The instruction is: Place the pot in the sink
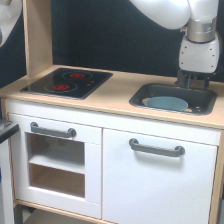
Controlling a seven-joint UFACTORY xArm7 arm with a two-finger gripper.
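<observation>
pot, round and blue-teal, sits in dark grey sink; tool opening can't be judged.

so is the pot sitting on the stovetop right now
No, the pot lies inside the sink at the exterior view's right, while the stovetop with red rings carries nothing.

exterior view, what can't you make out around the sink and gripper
- Gripper: fingertips dip behind the sink rim; open or shut unclear.
- Pot: only its blue top shows; the basin wall hides its sides.
- Arm: cut off by the top edge.
</observation>
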